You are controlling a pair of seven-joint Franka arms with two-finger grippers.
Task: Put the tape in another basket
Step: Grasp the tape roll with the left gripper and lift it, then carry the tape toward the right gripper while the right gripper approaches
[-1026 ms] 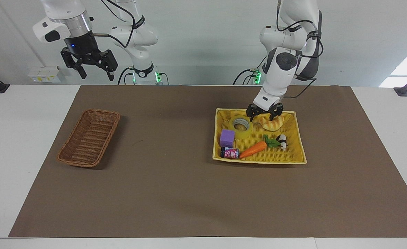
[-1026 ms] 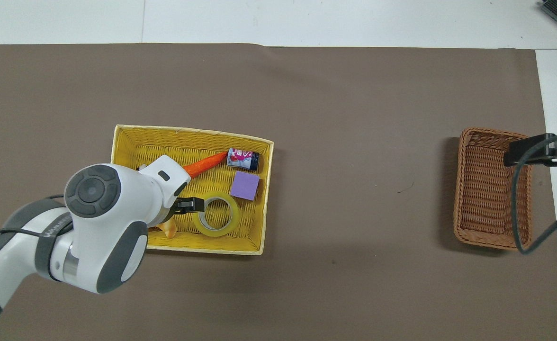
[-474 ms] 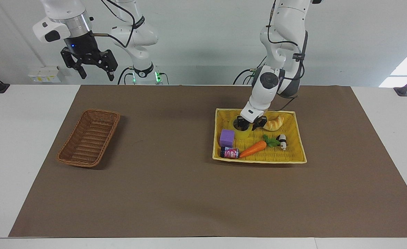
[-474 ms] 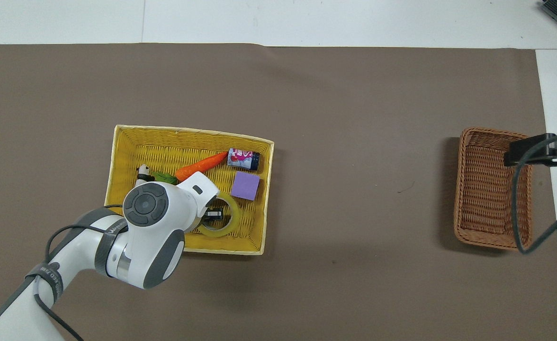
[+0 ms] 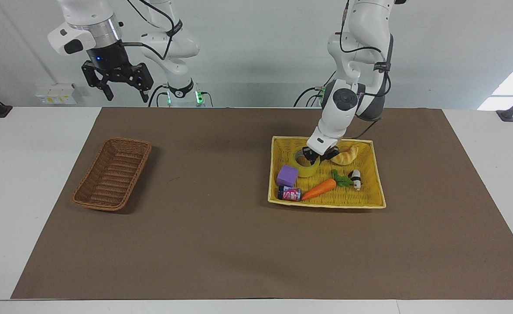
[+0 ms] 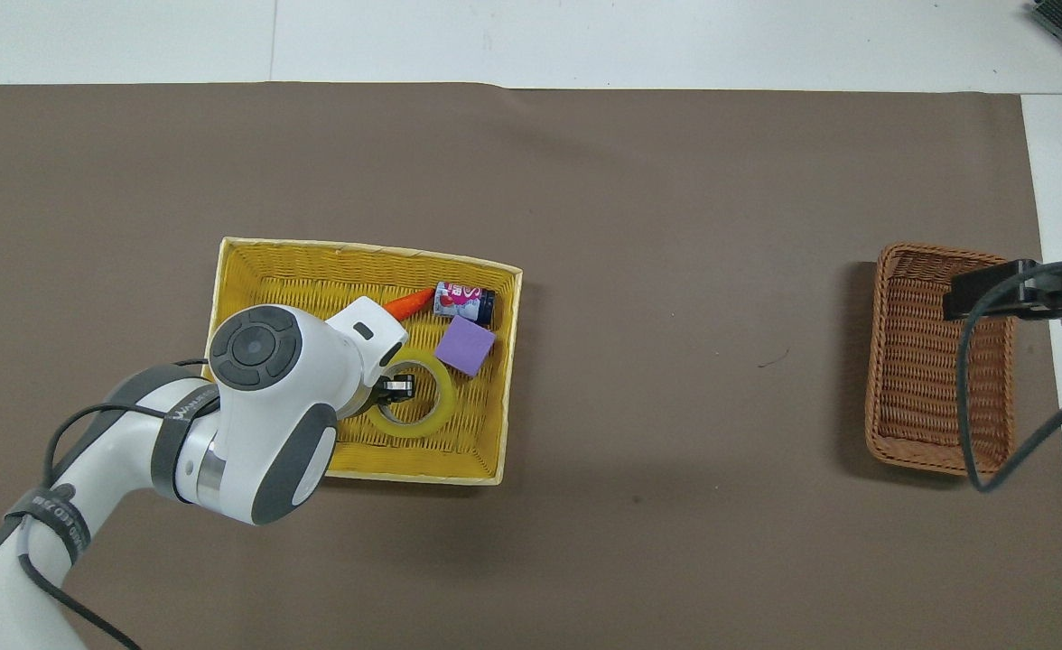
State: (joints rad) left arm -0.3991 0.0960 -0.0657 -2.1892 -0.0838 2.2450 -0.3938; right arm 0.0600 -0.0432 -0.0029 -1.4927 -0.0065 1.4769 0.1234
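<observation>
The tape (image 5: 305, 167) (image 6: 423, 417), a yellowish roll, lies in the yellow woven tray (image 5: 326, 204) (image 6: 359, 248), pressed against the purple cube (image 5: 287, 175) (image 6: 465, 345). My left gripper (image 5: 315, 155) (image 6: 388, 390) is down in the tray and shut on the roll's wall, with one finger inside the core. The roll looks slightly tipped. The brown wicker basket (image 5: 112, 173) (image 6: 933, 357) stands empty toward the right arm's end of the table. My right gripper (image 5: 126, 93) waits open, raised high over the table near the brown basket.
The tray also holds a croissant (image 5: 346, 155), a carrot (image 5: 319, 188) (image 6: 407, 302), a small can (image 5: 289, 192) (image 6: 464, 302) and a panda toy (image 5: 356, 178). A brown mat (image 5: 221, 244) covers the table between tray and basket.
My left gripper came down from above the tray's rim onto the tape and closed on its wall. The roll slid against the purple cube, which turned a little. The right gripper shifted slightly.
</observation>
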